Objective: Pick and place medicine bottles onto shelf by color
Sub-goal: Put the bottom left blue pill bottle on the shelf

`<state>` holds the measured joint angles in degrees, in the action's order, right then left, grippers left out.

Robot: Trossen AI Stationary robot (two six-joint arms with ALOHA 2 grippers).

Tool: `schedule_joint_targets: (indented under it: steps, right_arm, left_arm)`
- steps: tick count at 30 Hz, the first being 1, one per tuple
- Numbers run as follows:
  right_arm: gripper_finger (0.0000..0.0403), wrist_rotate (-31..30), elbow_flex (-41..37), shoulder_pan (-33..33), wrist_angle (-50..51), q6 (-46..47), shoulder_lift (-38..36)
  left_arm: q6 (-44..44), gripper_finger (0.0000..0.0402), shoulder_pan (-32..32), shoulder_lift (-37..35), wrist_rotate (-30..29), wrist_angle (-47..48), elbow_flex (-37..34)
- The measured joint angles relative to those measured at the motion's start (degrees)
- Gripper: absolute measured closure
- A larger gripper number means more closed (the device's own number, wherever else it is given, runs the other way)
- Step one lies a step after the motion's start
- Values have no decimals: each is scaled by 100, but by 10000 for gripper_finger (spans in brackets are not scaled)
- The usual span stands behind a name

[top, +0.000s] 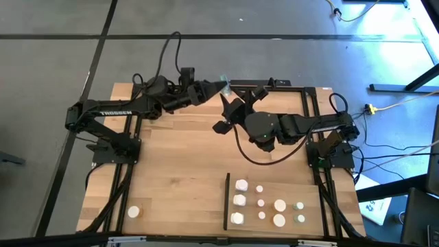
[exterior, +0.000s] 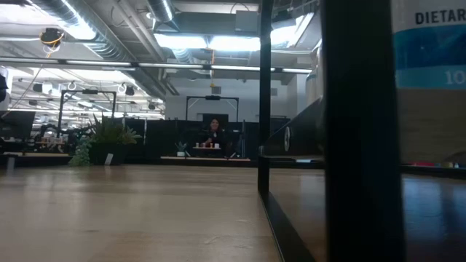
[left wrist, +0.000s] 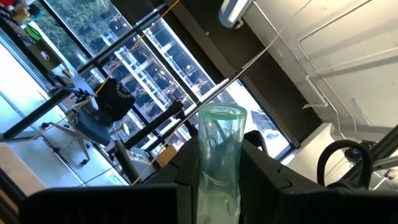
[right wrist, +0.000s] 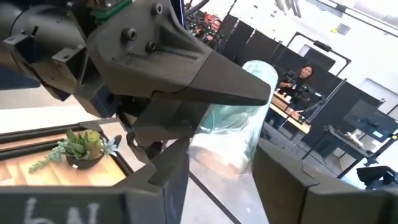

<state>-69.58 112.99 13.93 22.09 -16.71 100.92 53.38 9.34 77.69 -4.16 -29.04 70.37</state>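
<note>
Clear green tube (left wrist: 219,163) gripped by left end effector (top: 218,85) above far edge; right end effector's (top: 236,103) state unclear.

The shelf (top: 258,205) lies on the table's (top: 178,158) near right part, its upright strip (top: 226,200) along its left edge. On it stand the bottles (top: 241,185) in rows — one lone bottle (top: 134,212) sits at the near left corner. Both grippers meet at the far edge: left gripper (top: 218,86) just behind right gripper (top: 232,103).
</note>
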Motion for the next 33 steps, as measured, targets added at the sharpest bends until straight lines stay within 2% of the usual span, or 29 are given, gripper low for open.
schedule_joint_targets:
  steps: [6, 14, 28, 33]
  right_arm:
    - [267, -47, 0, 0, 4, -15, 0]
    - [271, 24, 0, -4, 28, -29, -9]
    - [273, 85, 0, 0, 57, -217, -15]
    - [273, 77, 0, 0, 57, -273, -15]
  left_arm:
    - [-17, 333, 0, 0, -2, -8, 2]
    - [-122, 331, 2, -7, 2, 7, 4]
    - [-80, 269, -2, 0, 48, 20, 4]
    - [-256, 263, -2, 0, 93, 6, 4]
